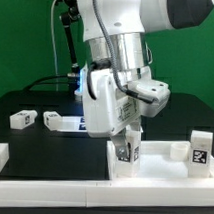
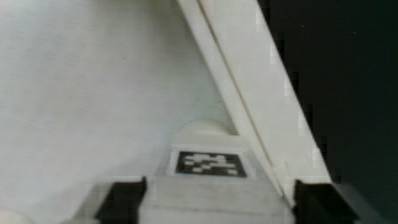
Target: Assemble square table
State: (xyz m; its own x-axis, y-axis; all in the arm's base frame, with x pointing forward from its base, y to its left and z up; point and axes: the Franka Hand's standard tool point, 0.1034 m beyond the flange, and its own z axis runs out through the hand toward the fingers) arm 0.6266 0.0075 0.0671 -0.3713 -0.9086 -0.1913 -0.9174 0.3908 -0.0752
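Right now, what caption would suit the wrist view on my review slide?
Gripper clamps a tagged white leg at the square tabletop, close to its raised rim.

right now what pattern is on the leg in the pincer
A black-and-white square tag on the white leg, clearest in the wrist view.

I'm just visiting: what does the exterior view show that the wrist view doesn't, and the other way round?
Only the exterior view: the big white robot arm itself, the long white border rail in front, and small white tagged block legs, two loose at that view's left, one standing on the tabletop at its right.
Only the wrist view: a close look at a broad flat white surface with a raised rim, likely the square table slab.
Both: the two-finger gripper shut on one small white tagged block leg.
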